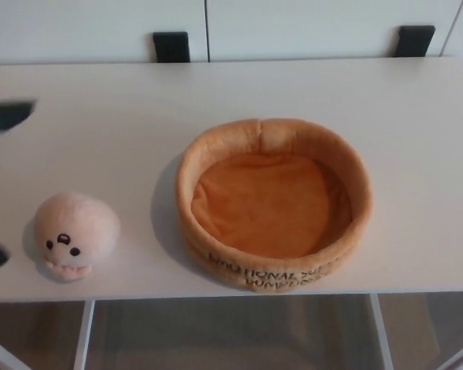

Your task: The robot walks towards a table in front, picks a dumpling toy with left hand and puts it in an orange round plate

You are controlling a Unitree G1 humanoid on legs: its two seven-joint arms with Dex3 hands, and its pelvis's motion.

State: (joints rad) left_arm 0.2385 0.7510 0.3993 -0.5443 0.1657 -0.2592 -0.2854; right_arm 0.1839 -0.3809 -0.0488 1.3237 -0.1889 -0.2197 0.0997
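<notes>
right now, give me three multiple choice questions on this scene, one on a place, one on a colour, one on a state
1. Where does the dumpling toy lie, relative to the plate?
A. inside it
B. on the table, toward the robot's left
C. on the floor

2. What colour is the plate's inner lining?
A. orange
B. blue
C. green

3. What is in the plate?
A. the toy
B. a spoon
C. nothing

Answers:
1. B, since the toy rests on the tabletop near the front edge, apart from the plate.
2. A, as the sunken middle shows deep orange inside a paler rim.
3. C, because only bare lining shows, and the left hand is just entering at the picture's left edge, its fingers too blurred to judge.
</notes>
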